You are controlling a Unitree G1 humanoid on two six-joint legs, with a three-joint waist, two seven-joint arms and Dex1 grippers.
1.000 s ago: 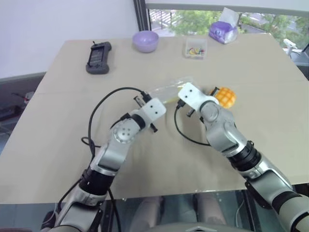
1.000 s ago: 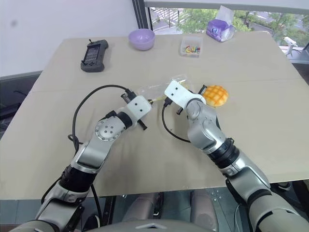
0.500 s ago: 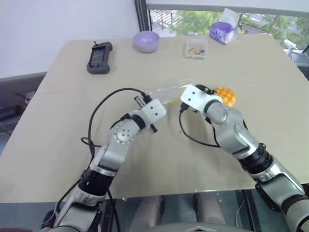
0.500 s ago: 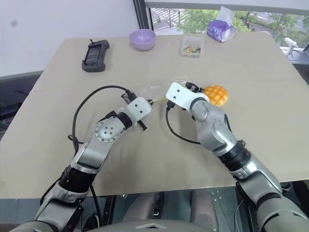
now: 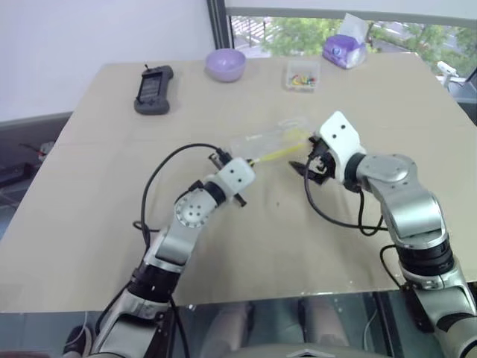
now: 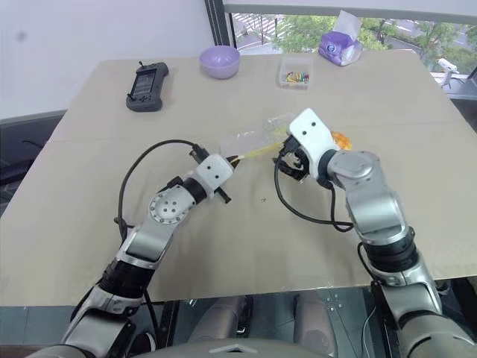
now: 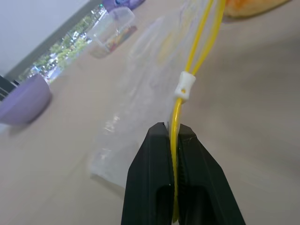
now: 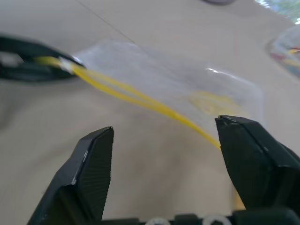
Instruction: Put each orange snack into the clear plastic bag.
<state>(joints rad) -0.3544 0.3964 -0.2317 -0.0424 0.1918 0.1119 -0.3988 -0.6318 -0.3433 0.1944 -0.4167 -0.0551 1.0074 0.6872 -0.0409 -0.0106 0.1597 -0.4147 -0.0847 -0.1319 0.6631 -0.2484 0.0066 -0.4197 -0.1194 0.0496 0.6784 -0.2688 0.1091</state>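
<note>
The left hand [image 7: 174,140] stays clamped on the yellow seal strip of the crinkly clear plastic bag [image 5: 264,141]. The right hand [image 8: 164,173] has released, standing half open and empty. The round orange bun [image 6: 340,139] remains on the tabletop [image 5: 97,194], right of the bag; loading is pending.

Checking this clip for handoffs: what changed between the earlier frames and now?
The right gripper has opened and risen a little, still beside the orange snack, and now faces the clear plastic bag. The left gripper stays shut on the bag's yellow seal strip. Snack and bag lie where they were.
</note>
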